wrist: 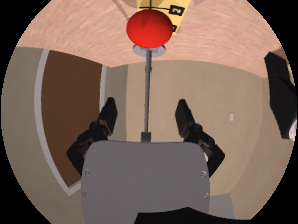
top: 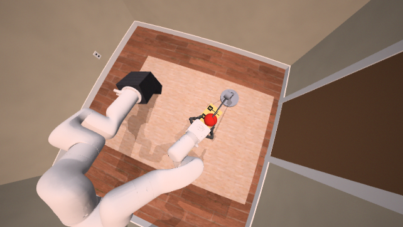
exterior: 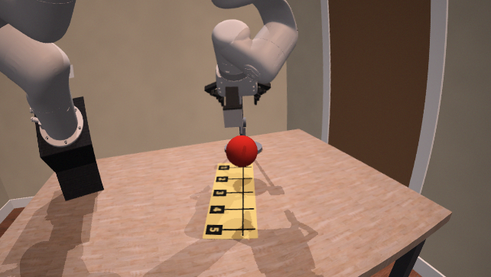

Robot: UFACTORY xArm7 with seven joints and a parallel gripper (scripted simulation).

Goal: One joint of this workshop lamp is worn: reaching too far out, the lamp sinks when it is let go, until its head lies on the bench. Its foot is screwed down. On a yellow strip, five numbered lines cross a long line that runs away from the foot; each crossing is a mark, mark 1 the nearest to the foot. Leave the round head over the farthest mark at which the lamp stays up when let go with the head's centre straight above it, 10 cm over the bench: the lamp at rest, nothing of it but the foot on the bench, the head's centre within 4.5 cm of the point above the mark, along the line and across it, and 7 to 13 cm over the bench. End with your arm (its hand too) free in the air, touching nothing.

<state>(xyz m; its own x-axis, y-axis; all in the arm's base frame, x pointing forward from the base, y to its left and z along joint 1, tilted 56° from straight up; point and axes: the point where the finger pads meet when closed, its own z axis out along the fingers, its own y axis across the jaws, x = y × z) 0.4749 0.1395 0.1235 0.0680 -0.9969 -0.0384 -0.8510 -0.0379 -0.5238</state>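
The lamp's red round head hangs clear above the yellow strip, near its low-numbered end. Which mark is straight below it I cannot tell. The lamp's grey round foot stands at the strip's mark 1 end. The lamp's thin grey rod shows between the fingers in the wrist view, with its near end hidden by the gripper body. My gripper is open, higher than the head. No finger is seen touching the lamp.
The bench top carries the strip and the foot. A black pedestal bears the arm at one side of the bench. The arm reaches over the strip's far end. Shadows of arm and lamp fall across the strip and bench.
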